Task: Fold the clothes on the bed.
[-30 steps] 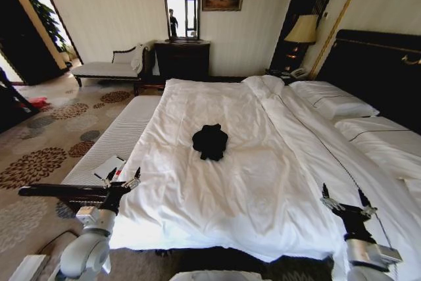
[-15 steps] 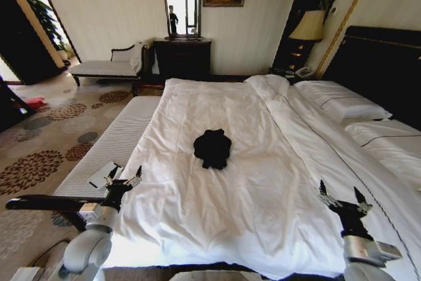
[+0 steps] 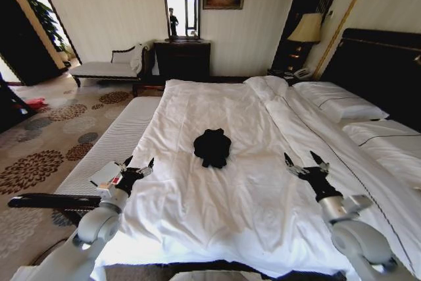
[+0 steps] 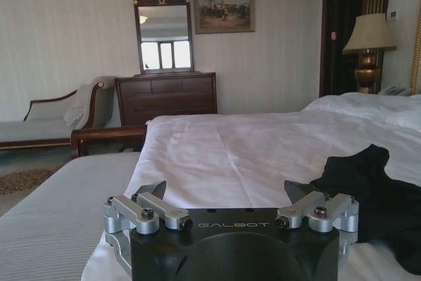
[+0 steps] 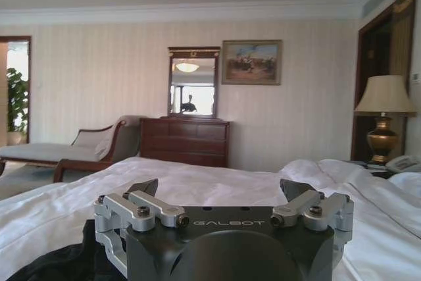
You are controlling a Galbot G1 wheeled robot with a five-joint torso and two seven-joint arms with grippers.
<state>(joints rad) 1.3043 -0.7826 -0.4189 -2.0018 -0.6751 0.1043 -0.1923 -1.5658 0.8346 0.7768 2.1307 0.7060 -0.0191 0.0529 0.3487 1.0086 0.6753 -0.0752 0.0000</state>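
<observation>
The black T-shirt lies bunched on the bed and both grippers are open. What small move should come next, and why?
Probably both arms should reach forward toward the black T-shirt. It lies crumpled in a heap on the white duvet, and the left gripper and right gripper hover open, short of it on either side, touching nothing. Neither can grasp an edge to spread the shirt from there.

A hotel-style bedroom: big white bed (image 3: 250,182) mid-frame, tall dark headboard (image 3: 381,70) at right, unlit bedside lamp (image 3: 304,29), dresser (image 3: 182,59) under mirror (image 3: 181,4) top centre, chaise (image 3: 108,67) upper left, patterned carpet (image 3: 46,143).
</observation>
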